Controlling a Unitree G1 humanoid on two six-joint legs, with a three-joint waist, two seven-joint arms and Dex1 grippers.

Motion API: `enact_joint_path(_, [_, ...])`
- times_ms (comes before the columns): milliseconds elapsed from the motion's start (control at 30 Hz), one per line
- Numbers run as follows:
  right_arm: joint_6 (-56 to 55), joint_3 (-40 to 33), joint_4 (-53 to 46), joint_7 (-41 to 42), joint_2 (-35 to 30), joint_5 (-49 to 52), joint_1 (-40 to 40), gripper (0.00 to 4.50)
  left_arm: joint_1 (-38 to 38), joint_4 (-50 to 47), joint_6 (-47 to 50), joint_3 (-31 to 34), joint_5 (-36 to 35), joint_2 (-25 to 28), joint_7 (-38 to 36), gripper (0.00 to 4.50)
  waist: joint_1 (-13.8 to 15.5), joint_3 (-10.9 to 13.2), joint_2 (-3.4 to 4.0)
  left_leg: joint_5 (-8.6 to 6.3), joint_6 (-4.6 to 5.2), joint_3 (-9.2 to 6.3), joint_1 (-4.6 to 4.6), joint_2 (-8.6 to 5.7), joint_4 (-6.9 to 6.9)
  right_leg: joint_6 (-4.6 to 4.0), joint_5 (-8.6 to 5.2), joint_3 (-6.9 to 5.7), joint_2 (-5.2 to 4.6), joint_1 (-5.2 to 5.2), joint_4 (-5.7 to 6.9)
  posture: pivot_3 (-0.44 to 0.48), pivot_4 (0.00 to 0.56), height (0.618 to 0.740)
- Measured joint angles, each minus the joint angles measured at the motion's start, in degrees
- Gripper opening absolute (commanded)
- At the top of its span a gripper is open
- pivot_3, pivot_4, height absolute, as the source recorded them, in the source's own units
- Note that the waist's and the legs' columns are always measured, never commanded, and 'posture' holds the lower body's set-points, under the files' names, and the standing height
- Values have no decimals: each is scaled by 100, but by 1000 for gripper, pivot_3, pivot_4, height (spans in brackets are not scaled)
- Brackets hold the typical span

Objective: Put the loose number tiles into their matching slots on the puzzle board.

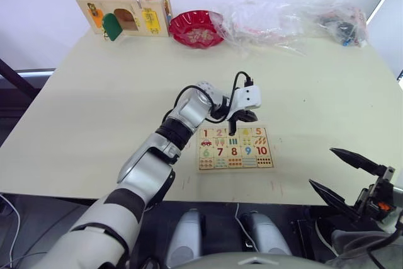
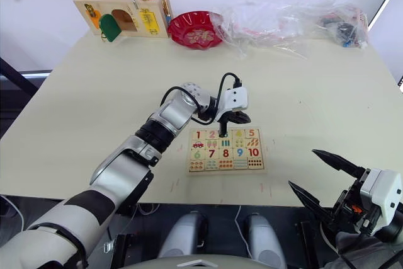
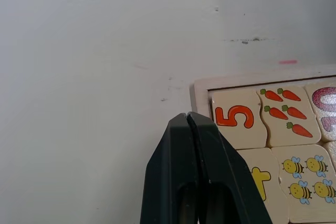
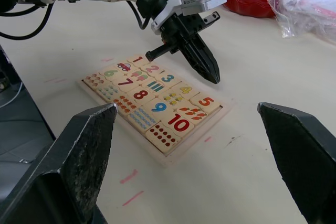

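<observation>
Left gripper (image 4: 206, 66) seen at picture middle, fingers pressed together, nothing pinched, tip over top row of puzzle board (image 1: 234, 165). Number tiles 1 (image 4: 137, 60), 2 (image 4: 152, 68), 3 (image 4: 168, 78), 4 (image 4: 185, 89), 5 (image 4: 206, 101) all found seated in slots; no loose tile seen on table (image 1: 94, 105). Step judged as last press or check: each tile to be tapped flat, board not to be pushed.

Wooden box (image 1: 126, 11) at upper left, green door open. Red bowl (image 1: 196, 28) beside it, small pale bits inside. Clear bags (image 1: 283, 20) at upper right.

Right gripper (image 1: 352, 177) at lower right, fingers spread wide, empty.

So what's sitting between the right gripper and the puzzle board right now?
Nothing: bare table separates the right gripper from the puzzle board, seen in the right wrist view.
</observation>
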Motion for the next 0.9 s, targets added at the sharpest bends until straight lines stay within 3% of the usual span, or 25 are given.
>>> enact_joint_path(900, [0, 0, -20, -25, 0, 0, 38, 4500, 119, 0, -75, -43, 337, -108, -138, 18, 0, 0, 0, 0, 0, -2, 0, -1, 1, 0, 0, -1, 0, 1, 1, 0, 150, 740])
